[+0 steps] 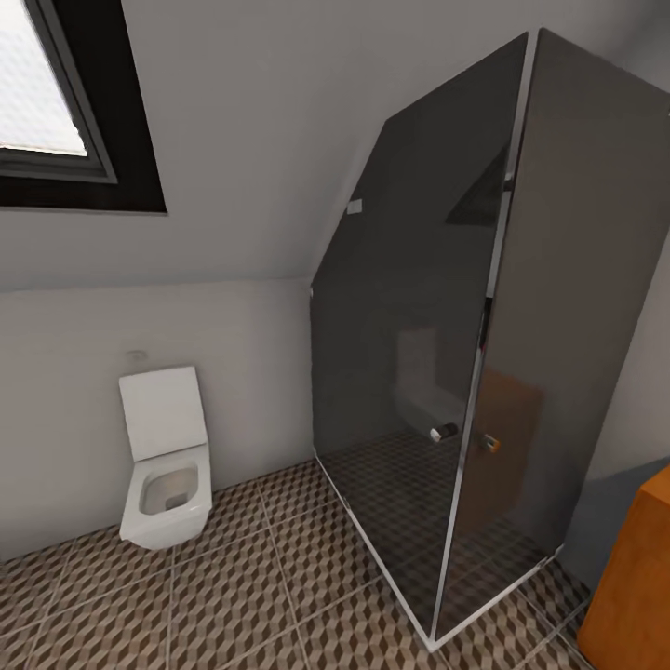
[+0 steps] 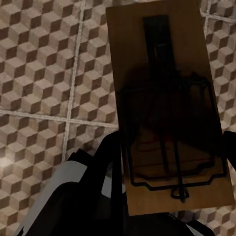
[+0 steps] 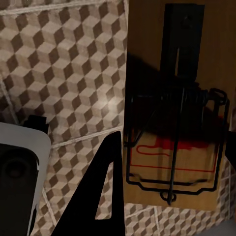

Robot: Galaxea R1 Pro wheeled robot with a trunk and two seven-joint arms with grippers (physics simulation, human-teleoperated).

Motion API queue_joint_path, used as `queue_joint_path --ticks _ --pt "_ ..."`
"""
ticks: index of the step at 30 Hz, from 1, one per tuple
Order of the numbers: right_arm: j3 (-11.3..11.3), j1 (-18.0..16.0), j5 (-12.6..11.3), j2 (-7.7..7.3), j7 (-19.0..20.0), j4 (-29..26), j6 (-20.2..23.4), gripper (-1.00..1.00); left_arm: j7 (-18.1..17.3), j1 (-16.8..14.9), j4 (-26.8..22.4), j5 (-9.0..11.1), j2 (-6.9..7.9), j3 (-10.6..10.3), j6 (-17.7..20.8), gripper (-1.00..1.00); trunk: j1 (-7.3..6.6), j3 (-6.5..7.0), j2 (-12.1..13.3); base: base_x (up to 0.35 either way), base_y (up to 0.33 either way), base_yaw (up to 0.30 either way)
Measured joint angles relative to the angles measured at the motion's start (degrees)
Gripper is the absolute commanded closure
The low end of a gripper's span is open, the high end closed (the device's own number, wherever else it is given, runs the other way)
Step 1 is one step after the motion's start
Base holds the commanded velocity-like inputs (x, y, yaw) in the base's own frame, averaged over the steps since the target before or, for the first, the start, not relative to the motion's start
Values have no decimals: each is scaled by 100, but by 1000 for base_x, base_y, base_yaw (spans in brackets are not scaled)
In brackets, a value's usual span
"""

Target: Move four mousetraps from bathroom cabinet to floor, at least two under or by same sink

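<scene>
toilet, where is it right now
In the head view the white toilet stands at the lower left against the pale wall, on the cube-patterned floor, below the window and left of the dark glass shower enclosure.

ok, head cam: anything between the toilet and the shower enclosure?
No. In the head view only bare patterned floor and white wall separate the toilet from the glass shower enclosure.

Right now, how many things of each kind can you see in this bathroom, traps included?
Mousetraps: 2, one in the left wrist view, one in the right
Toilet: 1
Shower enclosure: 1
Window: 1
Orange-brown cabinet: 1
Total: 6
</scene>
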Motion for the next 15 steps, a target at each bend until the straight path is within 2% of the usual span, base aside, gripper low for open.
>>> queue_joint_path --ticks 3,15 --pt "-2 23 9 3 0 2 -18 100 0 -2 0 1 -4 0 -40 100 0 4 0 0 0 86" --pt "-1 73 23 3 0 1 -43 100 0 3 -2 3 -13 0 -65 100 0 56 0 0 0 238"
